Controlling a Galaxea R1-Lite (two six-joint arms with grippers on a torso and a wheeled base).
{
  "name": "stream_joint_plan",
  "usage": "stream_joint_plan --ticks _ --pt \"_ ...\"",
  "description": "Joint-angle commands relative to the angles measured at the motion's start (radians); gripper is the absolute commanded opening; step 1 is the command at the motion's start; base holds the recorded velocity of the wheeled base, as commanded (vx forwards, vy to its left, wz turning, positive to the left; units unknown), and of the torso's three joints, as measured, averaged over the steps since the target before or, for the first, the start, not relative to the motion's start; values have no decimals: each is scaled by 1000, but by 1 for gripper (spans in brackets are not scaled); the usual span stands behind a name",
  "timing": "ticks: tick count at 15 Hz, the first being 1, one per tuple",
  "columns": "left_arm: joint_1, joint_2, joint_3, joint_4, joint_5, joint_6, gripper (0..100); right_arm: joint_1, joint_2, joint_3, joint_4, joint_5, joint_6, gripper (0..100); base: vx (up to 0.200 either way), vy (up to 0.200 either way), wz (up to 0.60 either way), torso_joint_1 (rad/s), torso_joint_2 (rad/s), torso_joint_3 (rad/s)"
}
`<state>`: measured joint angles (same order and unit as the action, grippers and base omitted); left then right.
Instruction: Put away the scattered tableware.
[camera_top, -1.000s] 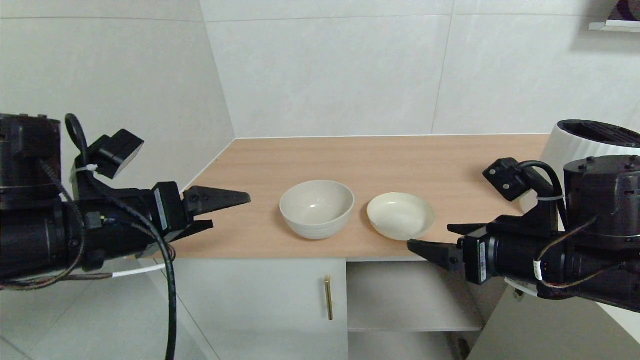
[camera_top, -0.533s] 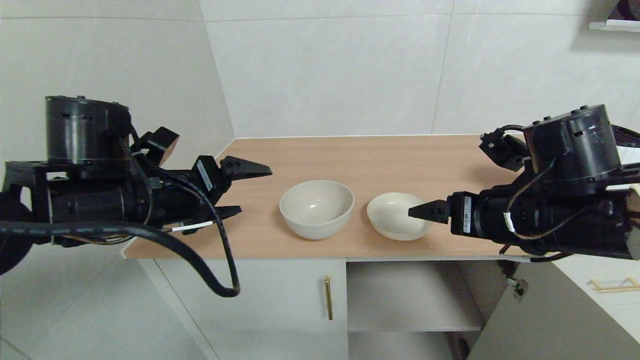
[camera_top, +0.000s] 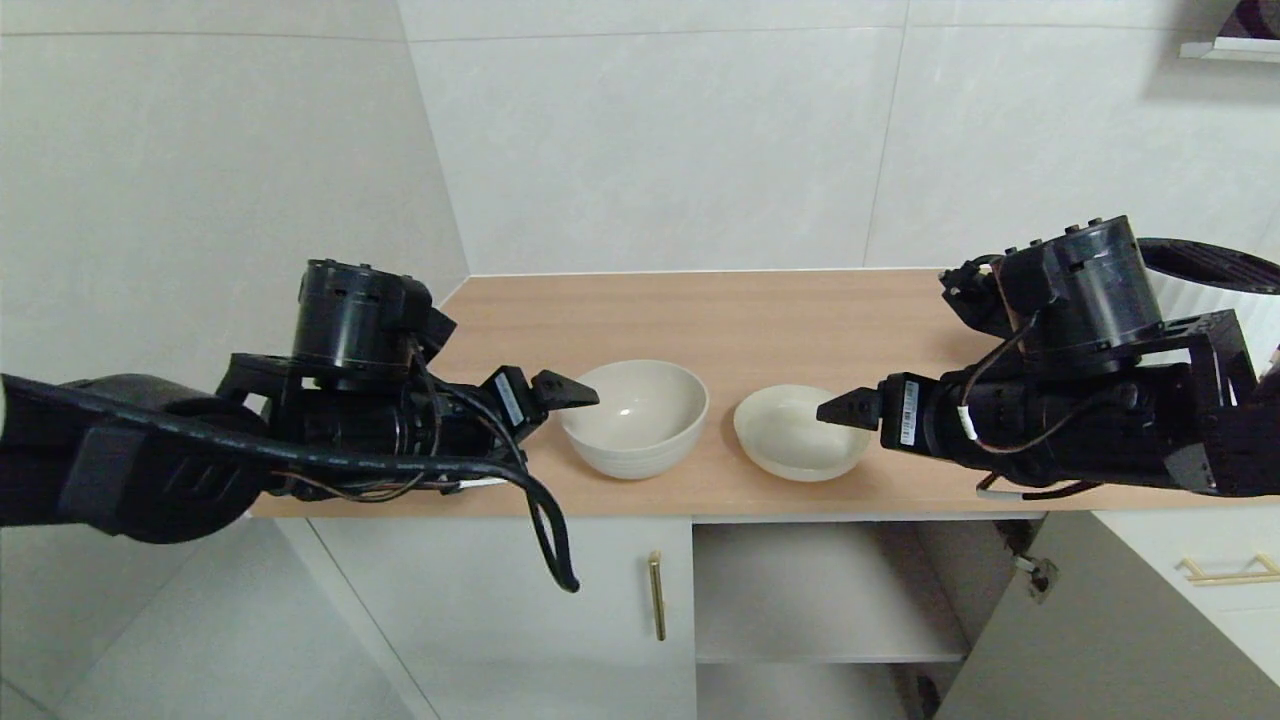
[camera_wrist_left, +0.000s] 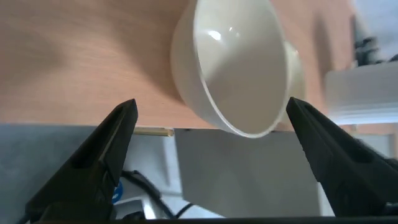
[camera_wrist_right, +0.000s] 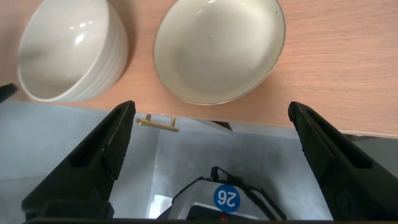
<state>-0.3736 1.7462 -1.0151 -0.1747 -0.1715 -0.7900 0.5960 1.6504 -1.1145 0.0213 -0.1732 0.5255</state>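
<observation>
A deep white bowl stands on the wooden counter near its front edge, with a shallow cream dish just to its right. My left gripper is level with the deep bowl's left rim and open. The left wrist view shows that bowl ahead, between the wide-spread fingers. My right gripper hovers at the dish's right rim, open. In the right wrist view the dish and the deep bowl lie ahead of its fingers.
Below the counter is an open cabinet bay with a shelf, its door swung out at the right. A closed door with a brass handle is beside it. A white appliance with a black top stands at the counter's right end.
Both arms have moved inward. The left gripper has advanced to the deep bowl's rim. The right gripper has reached the dish's rim.
</observation>
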Motion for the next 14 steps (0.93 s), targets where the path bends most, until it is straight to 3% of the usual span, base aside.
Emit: stream_joint_plan --ticks 1,10,11,14 --pt "-5 49 -14 0 3 3 100 1 5 1 0 0 -1 100 0 0 0 0 0 0" --pt "-5 111 -14 -100 9 -2 100 1 5 4 2 -2 -2 100 0 0 0 0 0 0" --pt "-5 111 -14 -101 9 -2 0 2 3 4 2 -2 -2 100 0 0 0 0 0 0" --pt "-5 107 -14 -101 12 -2 0 2 5 4 2 0 -2 100 0 0 0 0 0 0"
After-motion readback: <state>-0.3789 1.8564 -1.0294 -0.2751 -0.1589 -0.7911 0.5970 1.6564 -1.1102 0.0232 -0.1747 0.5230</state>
